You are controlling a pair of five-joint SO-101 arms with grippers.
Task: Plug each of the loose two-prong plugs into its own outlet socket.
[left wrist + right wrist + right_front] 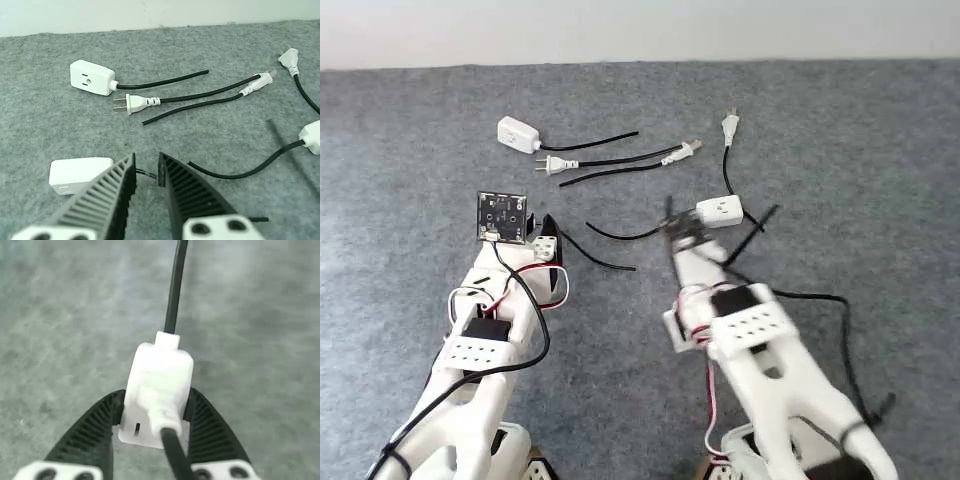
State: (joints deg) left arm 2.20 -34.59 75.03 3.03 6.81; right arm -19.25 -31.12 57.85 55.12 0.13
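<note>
Grey carpeted surface (840,120) in the high view carries three loose two-prong plugs in its far half. The left plug (550,165) lies crosswise, prongs toward the left edge; the middle plug (688,150) aims at the far right corner; the right plug (729,124) aims at the far edge. A far socket (517,134) sits far-left, and a loose socket (720,211) lies crosswise near the middle by the right gripper (692,225). The left wrist view counts three white sockets — far socket (91,77), loose socket (312,137) and a near socket (80,175) just beside the left gripper (146,162). Its jaws stand narrowly apart, with a thin cord (145,174) showing in the gap. In the right wrist view, the right gripper (156,395) is clamped on both sides of the held socket (160,375) — a black cord (175,290) leaves its far end.
</note>
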